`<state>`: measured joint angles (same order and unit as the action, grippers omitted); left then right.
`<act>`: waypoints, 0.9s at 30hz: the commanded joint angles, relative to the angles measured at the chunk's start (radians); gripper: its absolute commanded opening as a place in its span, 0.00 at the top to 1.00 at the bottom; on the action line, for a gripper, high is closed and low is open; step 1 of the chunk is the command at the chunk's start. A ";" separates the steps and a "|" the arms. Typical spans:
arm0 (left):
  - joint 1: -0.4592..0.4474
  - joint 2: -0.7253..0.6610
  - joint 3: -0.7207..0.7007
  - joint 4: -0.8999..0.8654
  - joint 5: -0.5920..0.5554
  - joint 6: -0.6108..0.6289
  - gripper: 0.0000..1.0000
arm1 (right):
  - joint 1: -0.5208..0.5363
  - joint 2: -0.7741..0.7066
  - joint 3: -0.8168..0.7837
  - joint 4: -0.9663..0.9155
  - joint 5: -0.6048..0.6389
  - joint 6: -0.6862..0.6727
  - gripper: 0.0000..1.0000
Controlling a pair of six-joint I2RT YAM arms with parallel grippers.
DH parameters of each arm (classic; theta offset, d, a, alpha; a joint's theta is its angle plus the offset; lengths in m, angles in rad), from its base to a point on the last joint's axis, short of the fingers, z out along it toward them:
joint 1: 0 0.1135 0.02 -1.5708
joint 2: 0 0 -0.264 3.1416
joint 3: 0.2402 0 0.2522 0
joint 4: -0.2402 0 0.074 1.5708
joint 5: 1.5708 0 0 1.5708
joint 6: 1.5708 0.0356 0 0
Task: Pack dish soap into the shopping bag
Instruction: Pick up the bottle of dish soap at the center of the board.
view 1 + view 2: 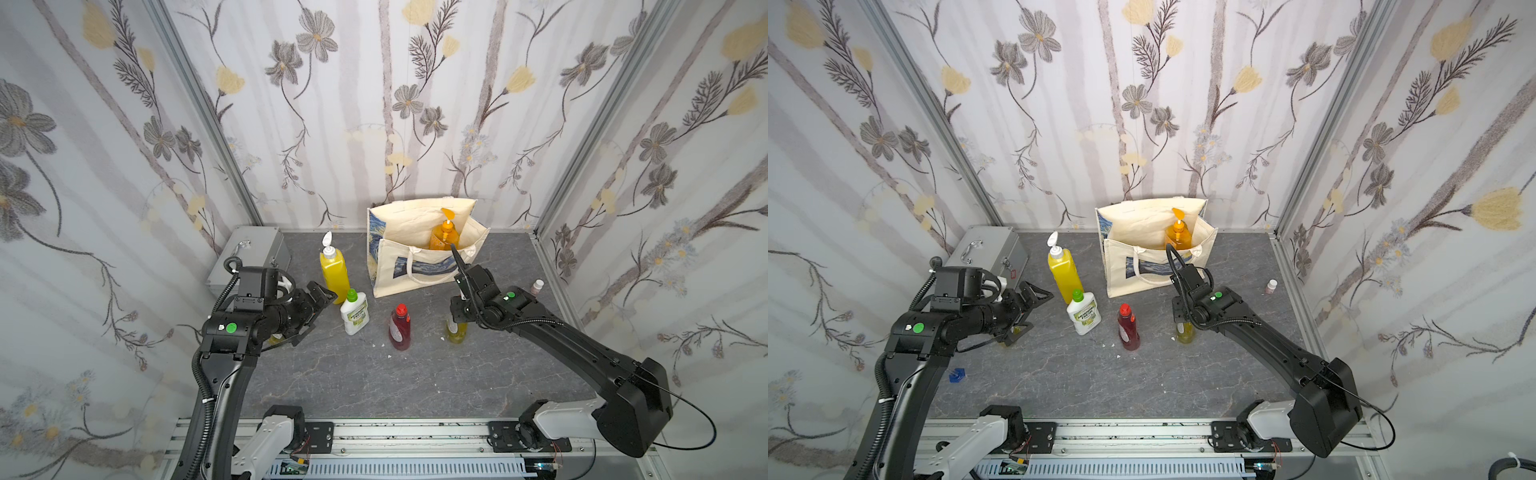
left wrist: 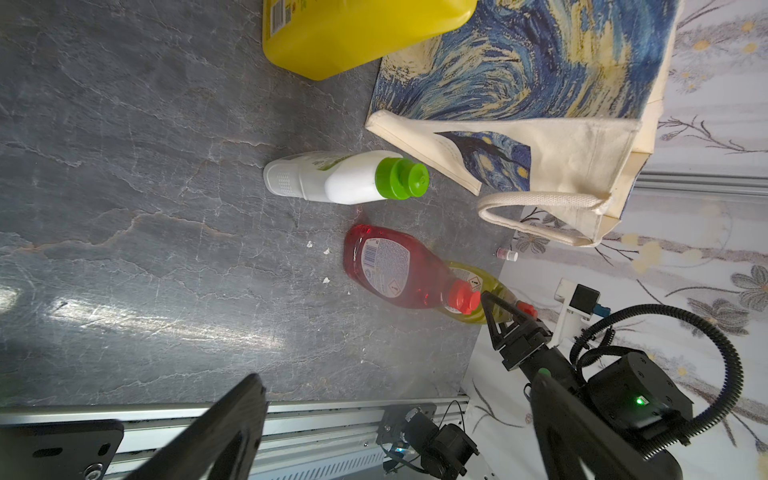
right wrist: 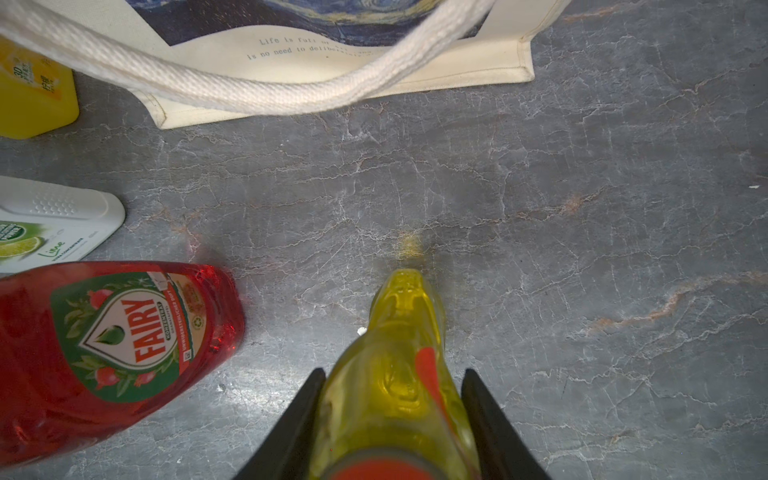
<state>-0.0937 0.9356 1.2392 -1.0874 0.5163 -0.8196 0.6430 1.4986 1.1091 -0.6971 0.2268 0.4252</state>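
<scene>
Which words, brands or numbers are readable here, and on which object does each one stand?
"FAIRY": front label of the dark red bottle.
"MORNING FRESH": label of the white bottle with green cap.
"Lime": same label, lower part, right wrist view.
"3D": yellow bottle; characters beside it unreadable.
"Life is fu" and "is no need to delibe": shopping bag, remainder behind its handle.
Fine print and barcode digits: too small.
</scene>
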 commanded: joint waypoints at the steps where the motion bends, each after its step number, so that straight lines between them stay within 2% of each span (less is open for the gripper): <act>1: 0.000 -0.001 -0.007 0.027 -0.006 -0.015 0.00 | 0.001 -0.012 0.024 0.048 0.023 0.001 0.62; 27: -0.007 -0.006 -0.027 0.043 -0.007 -0.019 0.00 | 0.003 -0.050 0.108 0.001 0.030 -0.006 0.63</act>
<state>-0.0990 0.9310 1.2160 -1.0580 0.5163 -0.8318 0.6441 1.4624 1.1961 -0.7410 0.2306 0.4248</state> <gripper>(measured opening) 0.995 0.453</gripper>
